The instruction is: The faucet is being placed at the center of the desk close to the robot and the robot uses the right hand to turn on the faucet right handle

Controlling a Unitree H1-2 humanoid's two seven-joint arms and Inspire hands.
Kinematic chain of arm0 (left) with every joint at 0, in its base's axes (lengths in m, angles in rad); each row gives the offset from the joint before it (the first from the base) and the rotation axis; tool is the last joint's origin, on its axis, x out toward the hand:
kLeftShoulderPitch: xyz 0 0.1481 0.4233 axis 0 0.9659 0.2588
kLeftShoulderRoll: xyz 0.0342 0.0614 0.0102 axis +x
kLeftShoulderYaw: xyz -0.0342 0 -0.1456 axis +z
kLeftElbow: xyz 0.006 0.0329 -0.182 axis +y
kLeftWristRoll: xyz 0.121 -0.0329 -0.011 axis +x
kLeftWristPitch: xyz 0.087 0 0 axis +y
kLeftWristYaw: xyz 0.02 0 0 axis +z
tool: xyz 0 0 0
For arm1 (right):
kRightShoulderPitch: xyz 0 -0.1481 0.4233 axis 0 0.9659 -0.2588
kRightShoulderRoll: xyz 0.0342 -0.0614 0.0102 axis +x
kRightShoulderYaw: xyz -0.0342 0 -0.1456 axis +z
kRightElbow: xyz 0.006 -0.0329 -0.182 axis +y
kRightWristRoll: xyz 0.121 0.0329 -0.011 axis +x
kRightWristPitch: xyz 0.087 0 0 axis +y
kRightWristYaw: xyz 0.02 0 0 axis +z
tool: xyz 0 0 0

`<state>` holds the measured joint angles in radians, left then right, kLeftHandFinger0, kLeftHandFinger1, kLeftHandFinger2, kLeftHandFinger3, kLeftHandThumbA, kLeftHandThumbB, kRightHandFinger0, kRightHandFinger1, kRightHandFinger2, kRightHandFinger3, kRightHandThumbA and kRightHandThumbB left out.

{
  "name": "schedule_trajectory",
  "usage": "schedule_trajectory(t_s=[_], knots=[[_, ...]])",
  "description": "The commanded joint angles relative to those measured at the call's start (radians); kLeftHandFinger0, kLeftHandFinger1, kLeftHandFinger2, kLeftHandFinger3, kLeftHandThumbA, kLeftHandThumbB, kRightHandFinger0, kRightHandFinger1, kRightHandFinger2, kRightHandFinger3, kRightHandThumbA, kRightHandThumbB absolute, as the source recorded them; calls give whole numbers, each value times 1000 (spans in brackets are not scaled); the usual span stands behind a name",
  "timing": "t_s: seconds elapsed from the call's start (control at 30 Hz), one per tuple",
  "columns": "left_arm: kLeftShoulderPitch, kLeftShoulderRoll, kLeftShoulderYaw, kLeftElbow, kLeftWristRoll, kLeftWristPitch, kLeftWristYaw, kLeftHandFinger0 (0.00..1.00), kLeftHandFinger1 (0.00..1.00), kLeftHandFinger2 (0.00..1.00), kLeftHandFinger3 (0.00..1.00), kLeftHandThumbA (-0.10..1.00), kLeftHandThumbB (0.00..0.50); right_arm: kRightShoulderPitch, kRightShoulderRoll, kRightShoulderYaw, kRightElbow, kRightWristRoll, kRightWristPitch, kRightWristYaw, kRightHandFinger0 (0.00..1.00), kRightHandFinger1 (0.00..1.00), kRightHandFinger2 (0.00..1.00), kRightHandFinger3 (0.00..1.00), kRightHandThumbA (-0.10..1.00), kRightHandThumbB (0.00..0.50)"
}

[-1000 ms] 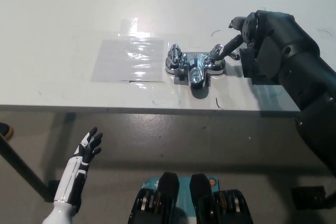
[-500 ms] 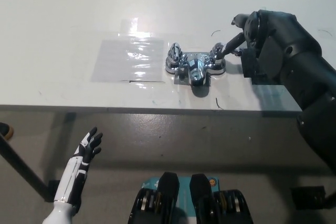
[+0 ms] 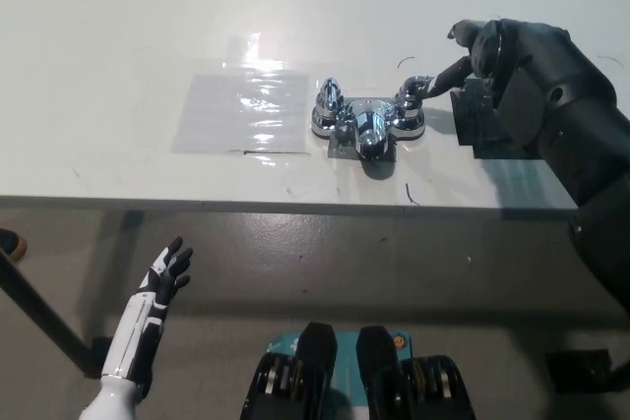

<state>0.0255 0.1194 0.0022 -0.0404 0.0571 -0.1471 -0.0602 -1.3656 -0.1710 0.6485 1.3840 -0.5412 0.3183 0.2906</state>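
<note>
From the head camera I see the faucet (image 3: 366, 125) on the white bench (image 3: 108, 36), about midway across and near the front edge on the robot's side. It is chrome, with a handle at each end and a short spout pointing toward the robot. Just to its left a shiny clear sheet (image 3: 241, 110) lies flat on the bench, its near corner coming close to the faucet base. A few thin dark marks (image 3: 409, 194) show on the bench surface in front of the faucet.

The black right hand (image 3: 497, 61) reaches in from the right and hangs over the bench just beside the faucet. One of its fingers (image 3: 443, 76) is stretched out, with its tip against the top of the right handle (image 3: 411, 97). Another finger is raised well clear above it. The hand is not wrapped around the handle, so I read it as released, touching with a fingertip only. The left handle (image 3: 328, 100) stands free with nothing on it.

The white left hand (image 3: 165, 277) rests low at the lower left, below the bench edge and over the grey floor (image 3: 325, 263). Its fingers are spread and it grasps nothing.
</note>
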Motion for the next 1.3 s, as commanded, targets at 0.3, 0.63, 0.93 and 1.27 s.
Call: schedule_trajectory(t_s=[0.3,0.63,0.93,1.27], knots=[[-15,12,2,-21,7,-28,1,1000,1000,1000,1000,1000,159,-76,-140,15,-14,-62,45,-98,1000,1000,1000,1000,490,376],[-21,15,6,-19,-5,-18,-5,1000,1000,1000,1000,1000,162,-81,-263,-43,-181,-25,12,15,1000,1000,1000,1000,411,327],[-32,16,13,-2,-10,-25,-3,1000,1000,1000,1000,1000,148,50,-465,-382,-855,37,152,31,1000,1000,1000,1000,653,198],[-40,4,17,-9,-5,-21,10,1000,1000,1000,1000,1000,117,330,-407,-843,-1698,234,152,-56,1000,1000,1000,1000,740,173]])
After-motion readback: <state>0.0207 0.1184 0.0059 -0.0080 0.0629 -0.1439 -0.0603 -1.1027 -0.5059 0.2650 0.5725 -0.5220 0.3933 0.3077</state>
